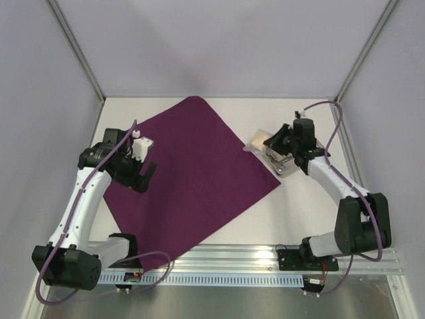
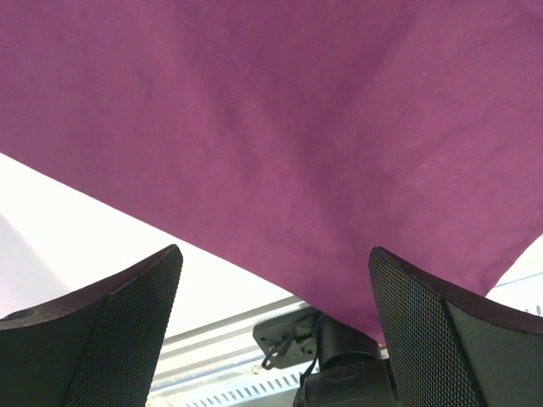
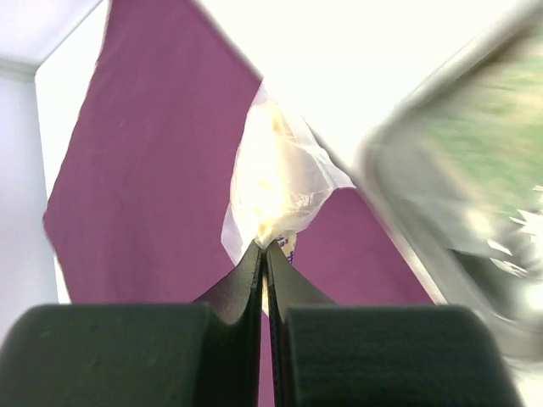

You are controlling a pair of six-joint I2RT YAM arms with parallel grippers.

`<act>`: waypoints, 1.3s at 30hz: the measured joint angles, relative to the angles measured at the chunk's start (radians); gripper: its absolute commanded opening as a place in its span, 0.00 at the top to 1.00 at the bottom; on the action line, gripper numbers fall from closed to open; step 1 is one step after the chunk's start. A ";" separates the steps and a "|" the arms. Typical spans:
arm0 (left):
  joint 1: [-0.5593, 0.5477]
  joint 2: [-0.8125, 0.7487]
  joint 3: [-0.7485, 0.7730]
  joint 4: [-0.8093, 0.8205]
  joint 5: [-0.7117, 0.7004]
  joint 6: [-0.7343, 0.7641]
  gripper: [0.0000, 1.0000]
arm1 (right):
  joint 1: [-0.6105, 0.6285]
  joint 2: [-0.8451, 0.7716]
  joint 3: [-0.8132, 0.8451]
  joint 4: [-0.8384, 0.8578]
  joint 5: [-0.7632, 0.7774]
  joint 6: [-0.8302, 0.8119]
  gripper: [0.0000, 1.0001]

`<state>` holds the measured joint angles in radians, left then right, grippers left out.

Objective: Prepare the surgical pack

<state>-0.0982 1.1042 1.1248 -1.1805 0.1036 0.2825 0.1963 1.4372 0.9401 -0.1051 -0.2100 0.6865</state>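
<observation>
Cloth: we see the deep-purple cloth (image 1: 192, 173) spread flat as one sheet on the white table (image 1: 299, 206), turned like a diamond, its corners at about 12, 3, 6 and 9 o'clock in the top view.

Left gripper: our left gripper (image 1: 144, 178) hangs over the cloth's 9 o'clock part. In the left wrist view its fingers (image 2: 127, 331) stand wide apart with nothing between them, and the cloth (image 2: 280, 127) fills the view past the tips of the left gripper (image 2: 273, 254).

Right gripper: our right gripper (image 1: 275, 141) sits at about 2 o'clock from the cloth's middle, just off its upper right edge. In the right wrist view the fingers are pressed together at the tips (image 3: 265, 246), pinching the near edge of the clear packet (image 3: 276, 182).

Clear packet: the clear packet (image 1: 259, 141) juts out from the fingertips toward the cloth (image 3: 144, 170); something pale shows inside it. We cannot tell whether its far end touches the table.

Steel tray: the steel tray (image 1: 282, 169) lies just beside the cloth's 3 o'clock corner, under the right wrist. It shows blurred at 3 o'clock in the right wrist view (image 3: 407, 195); we cannot make out its contents.

Rail: an aluminium rail (image 1: 265, 256) runs along the near edge at 6 o'clock.
</observation>
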 measured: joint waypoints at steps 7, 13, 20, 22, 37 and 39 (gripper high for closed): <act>0.000 0.079 0.015 -0.006 -0.002 -0.004 0.00 | -0.232 -0.195 -0.166 -0.072 0.018 -0.007 0.99; 0.000 0.081 0.015 -0.005 -0.001 -0.004 0.00 | -0.380 -0.207 -0.237 -0.093 0.014 -0.009 0.99; 0.000 0.093 0.015 -0.005 -0.009 -0.004 0.00 | -0.389 -0.094 -0.226 -0.060 -0.058 -0.037 1.00; 0.000 0.106 0.015 -0.004 -0.011 -0.004 0.00 | -0.390 -0.092 -0.226 -0.061 -0.058 -0.040 1.00; 0.000 0.129 0.015 -0.004 -0.018 -0.004 0.00 | -0.389 0.091 -0.201 -0.016 -0.076 -0.047 0.79; 0.000 0.129 0.015 -0.003 -0.018 -0.004 0.00 | -0.389 0.082 -0.190 -0.032 -0.064 -0.055 0.70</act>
<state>-0.0982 1.2327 1.1400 -1.1839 0.0853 0.2787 -0.1932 1.5188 0.7498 -0.1368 -0.2737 0.6312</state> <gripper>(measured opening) 0.997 0.222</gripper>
